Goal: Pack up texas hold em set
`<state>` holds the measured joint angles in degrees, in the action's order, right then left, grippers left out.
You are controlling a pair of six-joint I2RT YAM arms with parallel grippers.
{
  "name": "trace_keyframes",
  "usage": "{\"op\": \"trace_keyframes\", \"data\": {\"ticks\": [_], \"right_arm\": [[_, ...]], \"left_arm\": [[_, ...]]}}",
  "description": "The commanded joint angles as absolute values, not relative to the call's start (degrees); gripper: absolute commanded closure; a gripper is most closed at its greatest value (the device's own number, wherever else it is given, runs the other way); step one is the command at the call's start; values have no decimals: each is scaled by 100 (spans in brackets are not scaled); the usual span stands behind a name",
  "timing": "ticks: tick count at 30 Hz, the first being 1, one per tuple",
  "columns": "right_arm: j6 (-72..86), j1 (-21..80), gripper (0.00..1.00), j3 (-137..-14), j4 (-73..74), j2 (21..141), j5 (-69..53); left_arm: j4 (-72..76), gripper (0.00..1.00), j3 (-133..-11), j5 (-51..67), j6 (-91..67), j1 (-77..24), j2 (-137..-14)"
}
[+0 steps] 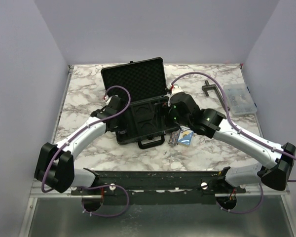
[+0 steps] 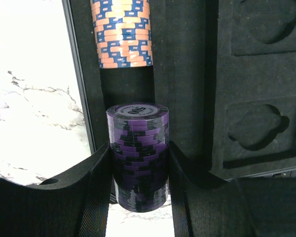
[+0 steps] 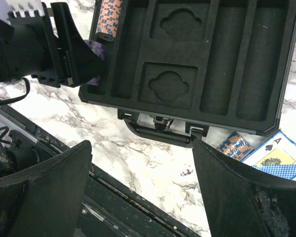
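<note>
The black case (image 1: 133, 76) lies open mid-table, its foam tray (image 3: 227, 59) facing up. My left gripper (image 2: 139, 163) is shut on a purple chip stack (image 2: 138, 148) and holds it over the near end of the tray's leftmost slot. An orange-and-blue chip stack (image 2: 122, 32) lies farther along that slot. Over the right part of the case, my right gripper (image 3: 140, 148) is open with nothing between its fingers. A blue card deck (image 3: 276, 158) and a short orange-and-blue chip stack (image 3: 235, 146) lie on the table beside the case's near right corner.
A clear plastic compartment box (image 1: 239, 98) and a dark T-shaped tool (image 1: 209, 88) sit at the back right. The black base rail (image 1: 158, 177) runs along the near table edge. White walls close in on the left, right and back.
</note>
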<state>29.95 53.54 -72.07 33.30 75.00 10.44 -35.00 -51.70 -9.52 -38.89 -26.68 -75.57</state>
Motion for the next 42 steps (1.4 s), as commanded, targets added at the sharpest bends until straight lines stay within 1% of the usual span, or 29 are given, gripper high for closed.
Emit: {"op": "trace_keyframes", "data": {"ticks": [1,6,9,11,13,15,16,18,21,23,26,28,31,36,37,42], "right_arm": [[2928,5370,14,-7146,3384,7300,1126],[2925,5377,14,-7103,3371,7276,1116],[2919,5375,14,-7075,3358,7286,1103],[2925,5373,14,-7066,3357,7294,1072],[2918,5377,14,-7066,3350,7307,1044],[2918,5374,14,-7066,3339,7306,1036],[2917,5371,14,-7066,3340,7310,1033],[2916,5377,14,-7058,3331,7310,1028],[2916,5371,14,-7042,3328,7328,1004],[2907,5371,14,-7032,3318,7338,1002],[2902,5376,14,-7031,3305,7363,984],[2904,5378,14,-7032,3295,7381,975],[2880,5373,14,-7038,3287,7398,974],[2859,5379,14,-7011,3211,7466,975],[2863,5380,14,-7018,3209,7500,953],[2890,5370,14,-7048,3157,7608,819]], "left_arm": [[-3327,100,-5499,-1182,-3685,-2637,-7754],[-3331,100,-5528,-1234,-3674,-2628,-7878],[-3340,97,-5506,-1337,-3683,-2628,-7890],[-3340,93,-5502,-1379,-3674,-2628,-7892],[-3335,82,-5508,-1389,-3633,-2628,-7901],[-3346,68,-5511,-1412,-3612,-2628,-7905],[-3345,59,-5504,-1415,-3608,-2628,-7901],[-3347,46,-5502,-1423,-3587,-2628,-7886],[-3349,34,-5485,-1422,-3521,-2628,-7787],[-3357,29,-5467,-1415,-3469,-2628,-7643],[-3381,30,-5420,-1344,-3357,-2635,-7298],[-3393,35,-5306,-1236,-3299,-2645,-6995],[-3377,47,-4976,-1061,-3270,-2703,-6460],[-3379,72,-4429,-839,-3313,-2874,-5776],[-3375,75,-4351,-822,-3335,-2926,-5685],[-3249,80,-4000,-778,-3422,-3132,-5434]]}}
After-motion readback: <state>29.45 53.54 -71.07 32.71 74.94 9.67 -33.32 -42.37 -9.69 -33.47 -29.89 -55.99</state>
